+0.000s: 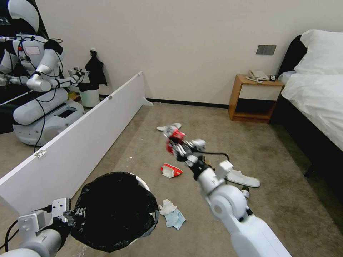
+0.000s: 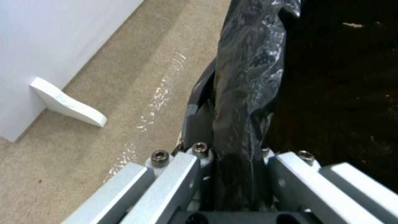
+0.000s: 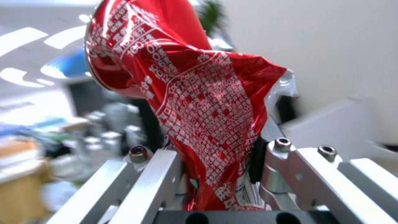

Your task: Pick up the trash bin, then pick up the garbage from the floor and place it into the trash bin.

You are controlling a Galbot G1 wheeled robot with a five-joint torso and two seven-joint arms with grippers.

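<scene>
- The trash bin (image 1: 114, 210) is held off the carpet by the left gripper (image 1: 69, 216), its jaws clamped on the bagged rim; its contents cannot be told.
- A crushed red can (image 1: 174, 137) is pinched in the right gripper (image 1: 175, 142), raised above the floor.
- A red-white wrapper (image 1: 170, 170), tissue (image 1: 172, 213) and slippers (image 1: 243, 178) are scattered on the carpet (image 1: 286, 200).
- A white board (image 1: 82, 142) is stood along the left.

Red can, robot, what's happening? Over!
Right gripper shut on crushed red can, aloft. Left gripper shut on trash bin rim. Nothing between.
</scene>
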